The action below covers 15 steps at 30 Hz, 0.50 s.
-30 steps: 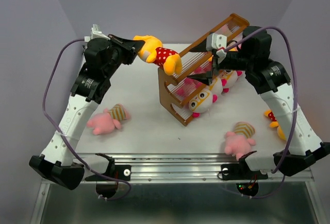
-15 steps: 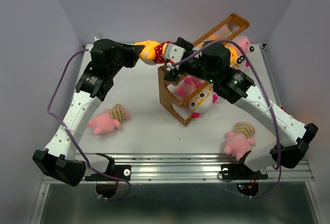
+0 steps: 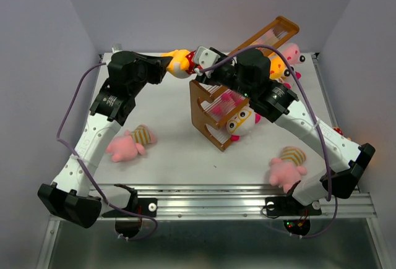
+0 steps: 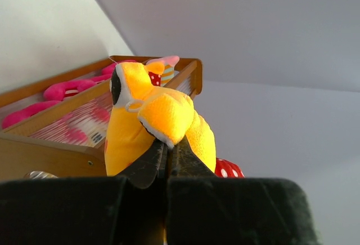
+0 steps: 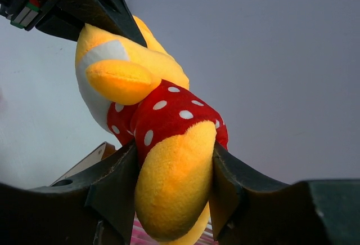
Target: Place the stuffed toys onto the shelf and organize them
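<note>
The right hand [image 5: 174, 184] pinches a leg of the yellow polka-dot toy [image 5: 163, 115]; the left hand [image 4: 167, 152], clamped on its head, should release slowly.

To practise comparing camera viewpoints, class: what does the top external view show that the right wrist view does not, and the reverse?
Only the top external view: the whole shelf, two pink toys lying on the table, and a white-faced toy in orange glasses inside the shelf.

Only the right wrist view: the right gripper close up, one finger pressed on each side of the yellow toy, below its red polka-dot clothing.

Both: the yellow toy in the air, gripped at its other end by the left gripper.
</note>
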Each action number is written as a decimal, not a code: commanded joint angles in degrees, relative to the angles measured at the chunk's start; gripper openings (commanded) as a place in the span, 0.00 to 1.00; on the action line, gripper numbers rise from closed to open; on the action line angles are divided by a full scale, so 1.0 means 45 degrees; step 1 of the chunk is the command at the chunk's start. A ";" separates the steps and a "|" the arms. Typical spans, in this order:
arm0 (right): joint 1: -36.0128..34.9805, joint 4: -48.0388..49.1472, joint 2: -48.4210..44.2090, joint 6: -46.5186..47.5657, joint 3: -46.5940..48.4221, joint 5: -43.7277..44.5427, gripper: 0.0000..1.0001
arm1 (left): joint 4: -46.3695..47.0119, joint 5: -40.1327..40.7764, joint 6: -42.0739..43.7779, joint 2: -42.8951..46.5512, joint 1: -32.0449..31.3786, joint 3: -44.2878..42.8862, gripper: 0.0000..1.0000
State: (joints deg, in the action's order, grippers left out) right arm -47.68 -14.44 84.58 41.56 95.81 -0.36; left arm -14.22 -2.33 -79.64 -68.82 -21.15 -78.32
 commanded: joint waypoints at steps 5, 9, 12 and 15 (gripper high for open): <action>-0.0049 0.0689 -0.0220 -0.0329 0.0017 0.0198 0.55 | 0.1402 -0.0928 0.0002 0.0742 -0.0184 0.0022 0.00; -0.0049 0.0338 -0.0493 -0.0602 0.0116 0.0178 0.80 | 0.1402 -0.0559 0.0488 0.0917 -0.0067 -0.0036 0.00; -0.0049 -0.0150 -0.0941 -0.0993 -0.0021 0.0178 0.92 | 0.0993 0.0728 0.1657 0.1327 0.0245 -0.0328 0.00; 0.0786 -0.0813 -0.1625 -0.1987 -0.0333 0.0197 0.94 | 0.0719 0.1980 0.3415 0.1873 0.0654 -0.0660 0.00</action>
State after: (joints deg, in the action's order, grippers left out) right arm -47.51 -16.14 81.95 37.74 94.80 -0.36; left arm -13.21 0.25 -73.69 -65.65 -20.18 -78.32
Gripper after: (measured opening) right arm 0.930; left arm 0.059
